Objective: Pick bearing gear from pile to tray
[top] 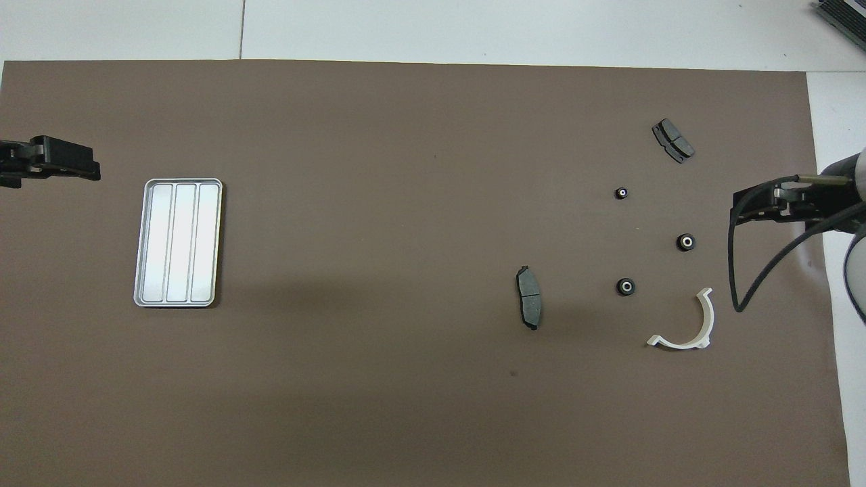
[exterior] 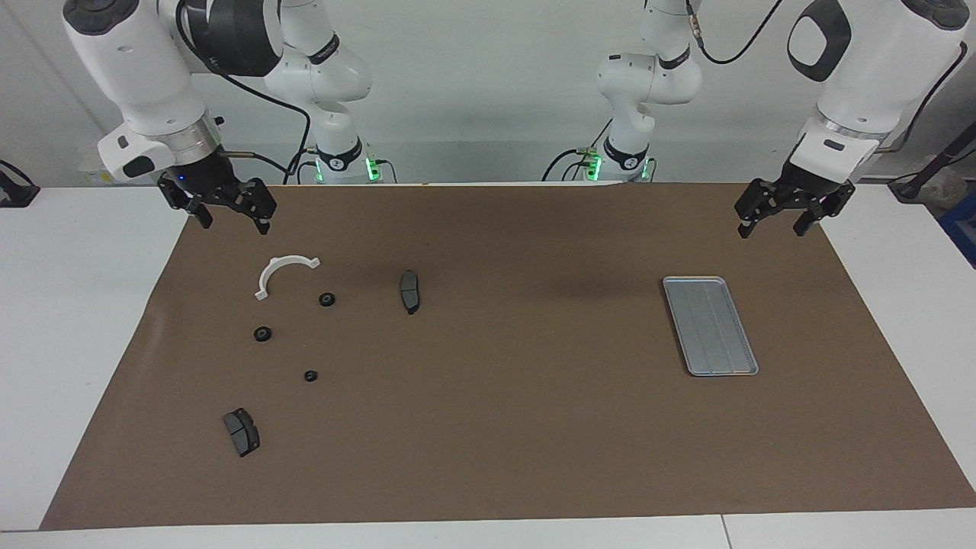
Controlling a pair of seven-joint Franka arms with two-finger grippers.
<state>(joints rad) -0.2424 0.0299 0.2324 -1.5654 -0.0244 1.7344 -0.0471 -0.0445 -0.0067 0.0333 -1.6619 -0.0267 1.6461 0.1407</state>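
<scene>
My right gripper (exterior: pixel 235 216) hangs in the air with its fingers spread wide and holds nothing; it is over the edge of the brown mat (exterior: pixel 503 427), at the right arm's end of the table. My left gripper (exterior: pixel 774 219) is also wide open and empty, over the mat edge at the left arm's end. The pile lies toward the right arm's end: three small black gears (exterior: pixel 327 300), (exterior: pixel 262 334), (exterior: pixel 310 376), a white half-ring (exterior: pixel 280 273) nearest to me, and two dark brake pads (exterior: pixel 409 291), (exterior: pixel 242 432). The tray (exterior: pixel 711 326) lies flat near the left arm's end, well apart from the pile.
</scene>
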